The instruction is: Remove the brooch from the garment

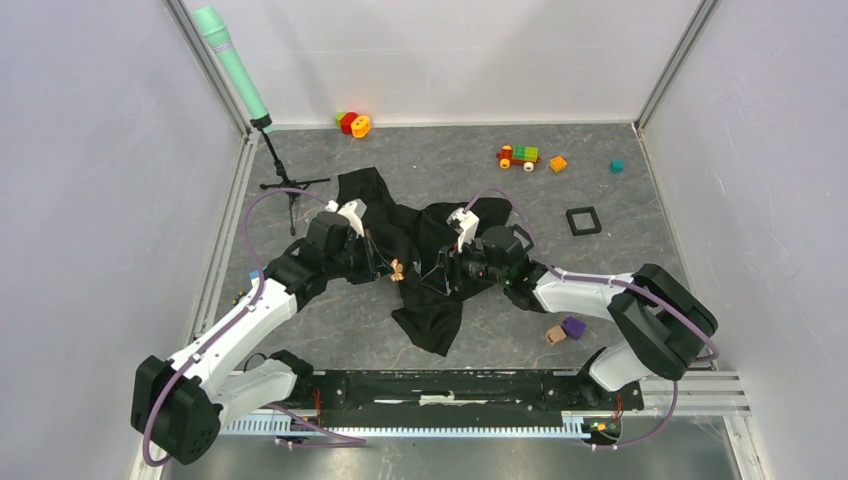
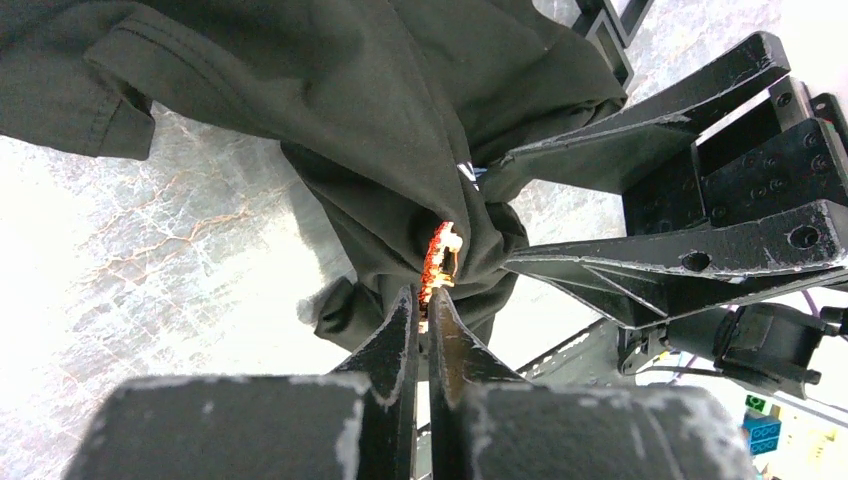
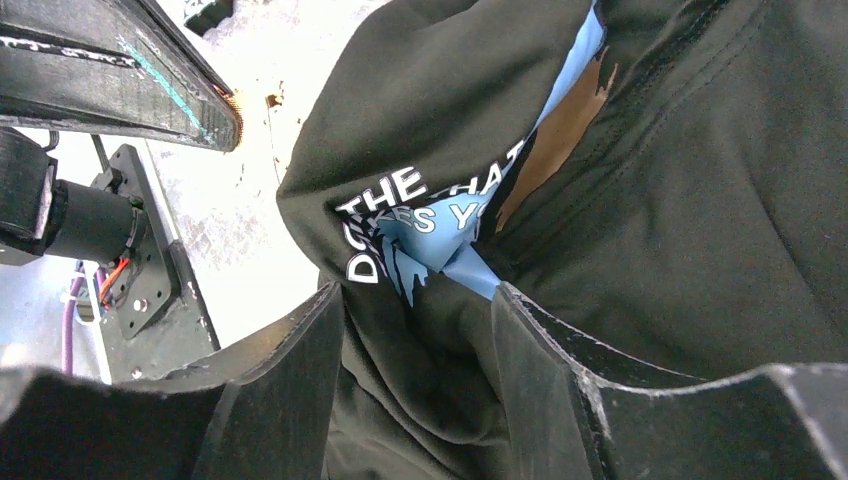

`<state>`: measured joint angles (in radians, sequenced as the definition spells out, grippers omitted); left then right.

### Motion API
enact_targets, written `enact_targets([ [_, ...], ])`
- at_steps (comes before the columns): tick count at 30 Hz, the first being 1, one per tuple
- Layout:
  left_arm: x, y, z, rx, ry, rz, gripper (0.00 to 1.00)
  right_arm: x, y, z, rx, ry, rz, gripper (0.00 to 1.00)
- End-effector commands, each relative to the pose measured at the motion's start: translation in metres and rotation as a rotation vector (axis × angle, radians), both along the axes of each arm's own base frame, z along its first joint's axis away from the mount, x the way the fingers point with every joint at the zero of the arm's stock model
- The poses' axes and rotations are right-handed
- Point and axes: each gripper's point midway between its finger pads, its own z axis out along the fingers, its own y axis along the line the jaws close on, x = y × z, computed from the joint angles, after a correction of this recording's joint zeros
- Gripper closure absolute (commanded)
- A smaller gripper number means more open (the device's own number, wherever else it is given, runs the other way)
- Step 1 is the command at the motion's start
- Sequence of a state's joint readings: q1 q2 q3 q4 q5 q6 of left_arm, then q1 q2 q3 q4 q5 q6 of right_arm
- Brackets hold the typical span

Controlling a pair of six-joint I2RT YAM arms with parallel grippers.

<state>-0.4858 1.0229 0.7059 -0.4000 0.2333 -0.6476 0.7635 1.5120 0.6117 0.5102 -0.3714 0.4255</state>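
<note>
— What's lying around the garment (image 1: 432,318)?
— A toy train (image 1: 518,156), an orange cube (image 1: 558,164) and a black frame (image 1: 583,220), all well beyond it. A tripod's legs crowd in.
— And the brooch (image 2: 441,258)?
— In the air, clear of the cloth, its lower edge nipped between the nearly closed tips of the left gripper (image 2: 423,303). The right gripper (image 3: 420,300) is part open around cloth just beside it.

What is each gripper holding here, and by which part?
The left gripper pinches the brooch by its lower edge; the right gripper is part open around a bunched fold of the garment beside its white text.
</note>
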Motion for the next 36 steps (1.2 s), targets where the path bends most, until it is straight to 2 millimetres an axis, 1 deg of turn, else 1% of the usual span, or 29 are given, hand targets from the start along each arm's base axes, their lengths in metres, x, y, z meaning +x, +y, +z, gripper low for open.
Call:
enact_targets([
  [1,-0.002,-0.002,0.015,0.061,-0.043,-0.060,0.98,0.001,-0.002,0.016,-0.002,-0.095,-0.003,0.39],
  [7,-0.010,0.001,0.017,0.124,-0.023,-0.098,0.98,-0.004,-0.006,0.020,-0.010,-0.137,0.006,0.39],
  [11,-0.018,0.005,0.014,0.173,0.011,-0.132,0.98,-0.006,-0.004,0.022,-0.015,-0.164,0.021,0.39],
  [17,-0.026,0.011,0.011,0.227,0.046,-0.163,0.98,-0.008,-0.008,0.030,-0.024,-0.220,0.017,0.38],
  [23,-0.036,0.019,0.005,0.311,0.107,-0.203,0.98,-0.012,-0.007,0.029,-0.045,-0.251,0.024,0.37],
  [26,-0.041,0.017,0.003,0.310,0.120,-0.227,0.98,-0.014,-0.006,0.029,-0.052,-0.266,0.023,0.37],
  [30,-0.049,0.013,0.002,0.289,0.138,-0.260,0.98,-0.014,-0.012,0.034,-0.057,-0.309,-0.002,0.36],
  [31,-0.051,0.012,0.002,0.282,0.142,-0.269,0.98,-0.014,-0.015,0.036,-0.056,-0.321,-0.011,0.33],
  [32,-0.054,0.010,0.002,0.270,0.144,-0.283,0.98,-0.014,-0.018,0.036,-0.057,-0.329,-0.024,0.27],
  [34,-0.058,0.007,0.004,0.249,0.147,-0.306,0.98,-0.015,-0.023,0.039,-0.046,-0.346,-0.038,0.09],
  [35,-0.060,0.006,0.005,0.236,0.148,-0.317,0.98,-0.016,-0.024,0.041,-0.038,-0.358,-0.039,0.02],
  [36,-0.062,0.005,0.006,0.226,0.149,-0.326,0.98,-0.018,-0.026,0.040,-0.039,-0.364,-0.031,0.02],
])
